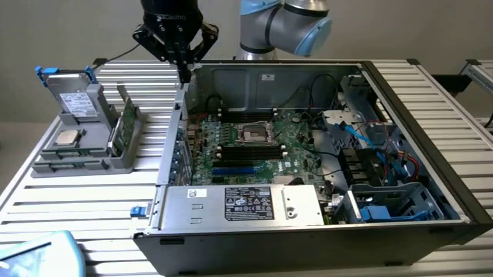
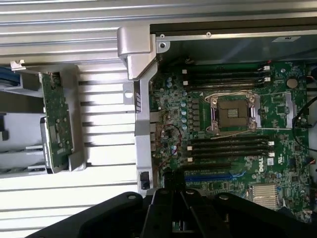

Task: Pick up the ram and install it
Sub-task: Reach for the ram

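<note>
The ram (image 1: 126, 118) is a green stick standing on edge in the grey holder (image 1: 81, 158) on the slatted table, at the exterior view's left of the open computer case (image 1: 431, 173). In the wrist view the ram (image 2: 57, 119) is at the left, well apart from the case wall. My black gripper (image 1: 183, 66) hangs above the case's back corner nearest the holder, up and apart from the ram, fingers together with nothing between them. Its closed fingertips (image 2: 167, 184) show over the motherboard (image 2: 277, 163) edge. Black memory slots (image 1: 246, 153) (image 2: 228, 146) flank the processor socket (image 1: 254, 134).
The holder also carries a hard drive (image 1: 77, 104) and a processor chip (image 1: 68, 137). A power supply (image 1: 246, 203) fills the case's near side; cables and a drive cage (image 1: 385, 202) sit at the exterior view's right. A pale blue object (image 1: 38, 254) lies at the near corner.
</note>
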`<act>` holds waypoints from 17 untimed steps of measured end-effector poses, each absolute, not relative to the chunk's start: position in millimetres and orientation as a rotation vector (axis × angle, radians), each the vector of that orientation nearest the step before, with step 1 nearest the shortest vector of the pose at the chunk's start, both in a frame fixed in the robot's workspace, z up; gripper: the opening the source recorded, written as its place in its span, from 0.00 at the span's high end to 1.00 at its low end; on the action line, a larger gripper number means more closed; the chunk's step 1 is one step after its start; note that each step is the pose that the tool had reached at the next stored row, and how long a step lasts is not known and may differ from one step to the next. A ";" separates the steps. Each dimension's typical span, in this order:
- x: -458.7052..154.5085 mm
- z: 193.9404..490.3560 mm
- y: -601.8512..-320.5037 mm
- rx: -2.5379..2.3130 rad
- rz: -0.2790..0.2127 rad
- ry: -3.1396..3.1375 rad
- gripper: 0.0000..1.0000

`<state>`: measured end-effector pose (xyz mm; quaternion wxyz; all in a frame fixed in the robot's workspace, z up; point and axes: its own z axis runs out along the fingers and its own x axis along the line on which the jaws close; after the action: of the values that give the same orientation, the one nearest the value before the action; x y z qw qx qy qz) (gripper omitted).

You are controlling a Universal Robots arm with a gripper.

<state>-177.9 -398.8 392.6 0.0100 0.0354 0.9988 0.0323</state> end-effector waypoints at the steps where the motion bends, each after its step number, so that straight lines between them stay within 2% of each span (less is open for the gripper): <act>1: -182.2 392.6 -398.8 0.111 0.104 3.118 0.89; 17: -255.0 392.6 -398.8 0.111 0.159 3.117 0.89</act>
<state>-255.0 -398.8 392.6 0.0094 0.0357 0.9980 0.0510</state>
